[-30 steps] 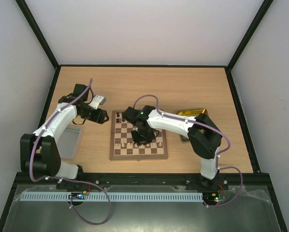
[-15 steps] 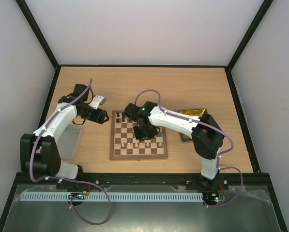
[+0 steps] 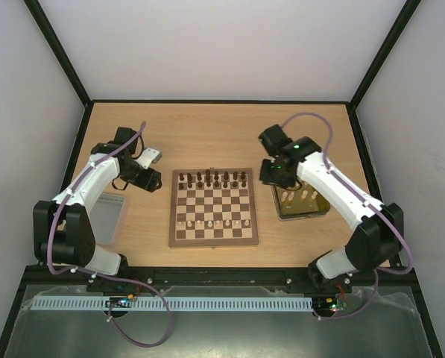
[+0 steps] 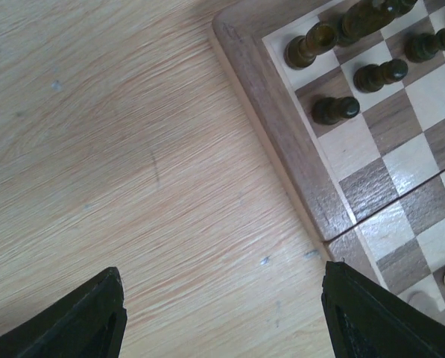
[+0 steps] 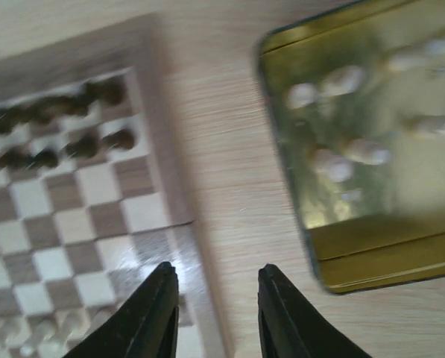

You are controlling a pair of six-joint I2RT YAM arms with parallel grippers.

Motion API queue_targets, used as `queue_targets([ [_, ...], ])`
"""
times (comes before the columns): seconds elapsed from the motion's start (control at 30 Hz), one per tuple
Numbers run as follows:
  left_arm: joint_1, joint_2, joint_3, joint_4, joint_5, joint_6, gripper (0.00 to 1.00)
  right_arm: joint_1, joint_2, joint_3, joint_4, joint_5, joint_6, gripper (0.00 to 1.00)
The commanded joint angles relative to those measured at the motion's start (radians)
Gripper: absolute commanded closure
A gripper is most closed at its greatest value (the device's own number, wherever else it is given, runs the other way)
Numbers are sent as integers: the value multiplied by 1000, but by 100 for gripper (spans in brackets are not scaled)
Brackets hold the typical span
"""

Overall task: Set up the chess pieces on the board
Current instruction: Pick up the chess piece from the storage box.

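White walls stand around a pale wooden desk (image 3: 207, 127). The board (image 3: 213, 240) lies flat in the middle of the desk, between the two arms. On its far side stand dark chess pieces (image 3: 211, 178) in two rows. A row of pale pieces (image 3: 211, 223) stands near its front side. Some spare pale pieces (image 3: 300, 198) wait in the yellow tray (image 3: 311, 215), which sits just beside the board on the right. The wrist view of them is too blurry to tell if they stand or lie. A grey lid (image 3: 106, 224) lies on the left.

The left end effector (image 4: 222, 270) hangs over bare desk just beside the board's far left corner. Its fingers are wide apart and hold nothing. The right end effector (image 5: 216, 270) hangs near the gap between the board and the tray. Its fingers are a little apart, with nothing between them.

The pieces look very small, light and hard, like turned wood. They will likely not bend or squash. They look smooth and round, so they may slip or roll. They are thin, so a bump could tip one over, and its neighbours too. I think the best place to pinch one is around its thin middle, coming down from above with a soft squeeze.

I can see no name, label or writing anywhere.
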Motion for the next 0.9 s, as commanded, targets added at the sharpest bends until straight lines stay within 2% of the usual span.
queue_targets([
  [0.0, 17, 4, 85, -139, -40, 66, 28, -157, -78, -123, 79, 20, -18, 71],
  [0.07, 18, 2, 109, -161, -20, 62, 28, -228, -87, -162, 107, 9, -17, 71],
  [0.17, 18, -8, 132, -180, 9, 45, 28, -272, -89, -214, 142, -7, 15, 71],
  [0.43, 20, 8, 176, -215, 142, 24, 28, -303, -97, -326, 237, -13, 94, 71],
  [0.6, 20, 9, 211, -229, 137, -14, 27, -309, -83, -323, 248, -5, 69, 71],
  [0.87, 32, -19, 184, -223, 18, -24, 27, -362, -15, -372, 319, -52, 4, 71],
])
